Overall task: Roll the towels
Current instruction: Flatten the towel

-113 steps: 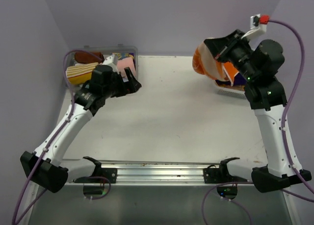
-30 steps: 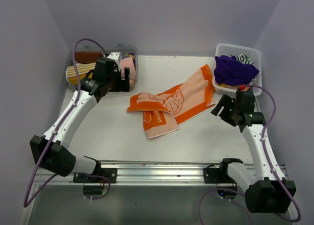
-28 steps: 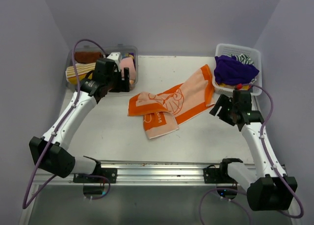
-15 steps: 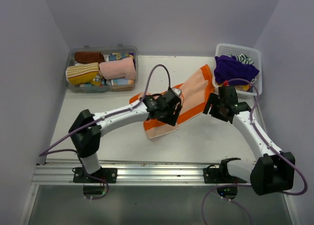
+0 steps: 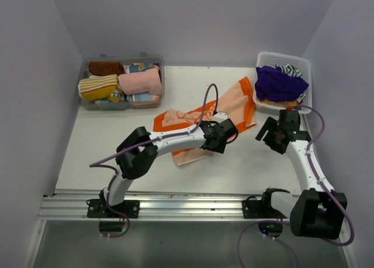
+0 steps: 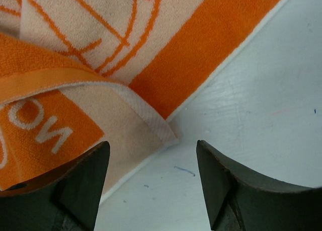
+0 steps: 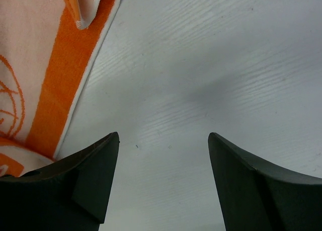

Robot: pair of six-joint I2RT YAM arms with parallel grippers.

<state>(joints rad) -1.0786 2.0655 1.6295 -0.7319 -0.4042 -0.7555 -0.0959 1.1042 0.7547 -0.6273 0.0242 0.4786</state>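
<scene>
An orange-and-cream towel (image 5: pixel 236 107) with an orange line print lies spread and partly folded over itself at the table's middle. My left gripper (image 5: pixel 224 136) hangs open low at the towel's near right edge. In the left wrist view the left gripper (image 6: pixel 151 143) frames bare table, with a folded towel corner (image 6: pixel 158 130) just ahead of its fingers. My right gripper (image 5: pixel 267 131) is open to the right of the towel, apart from it. The right wrist view shows the right gripper (image 7: pixel 163 135) empty over bare table, with the towel (image 7: pixel 45 65) ahead to the left.
A clear bin (image 5: pixel 161 87) at the back left holds rolled towels, among them a pink one (image 5: pixel 140 81) and a striped yellow one (image 5: pixel 96 87). A white basket (image 5: pixel 307 75) at the back right holds a purple towel (image 5: pixel 279 82).
My left arm has swung from the bin at the back left across to the towel's near right edge, its jaws a little narrower. The right gripper has come down a long way and opened.
</scene>
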